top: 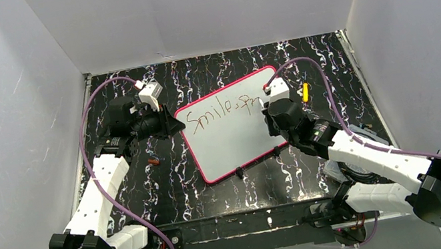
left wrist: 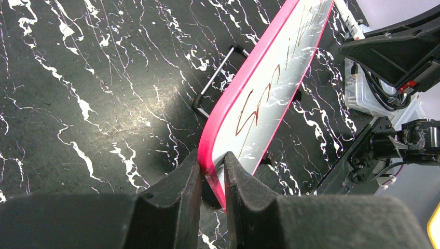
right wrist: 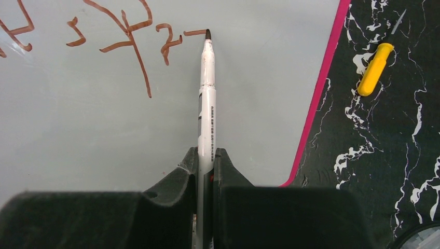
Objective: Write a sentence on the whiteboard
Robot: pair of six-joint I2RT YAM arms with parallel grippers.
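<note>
Mid-scene on the black, white-veined table (top: 167, 187): the whiteboard (top: 234, 142), pink-red frame, turned askew so that its right corner points to the far side, small black clip feet along the near edge.

Clamps the board's left edge with the left gripper (left wrist: 210, 161), both fingers closed on the pink frame, one finger against each face of the board.

Pinches a white marker (right wrist: 207, 104) in the right gripper (right wrist: 206, 155), fingers tight against the barrel, which runs straight out from the wrist over the right part of the board. Sets the dark tip at the right end of a short horizontal stroke; cannot tell from these views whether it touches the surface or sits just off it.

Along the far part of the board, in a single line: the sentence (top: 222, 112), thin red-brown handwriting, unfinished. Reads "Smile," then "sp", something like an "r", and the short stroke at the marker tip.

Right of the board, on the table near its far right corner but apart from the frame: a small yellow-handled tool (right wrist: 374, 67) with a thin metal point.

Left of the board, near the left arm: a small red-brown piece (top: 153, 161), too small to identify.
</note>
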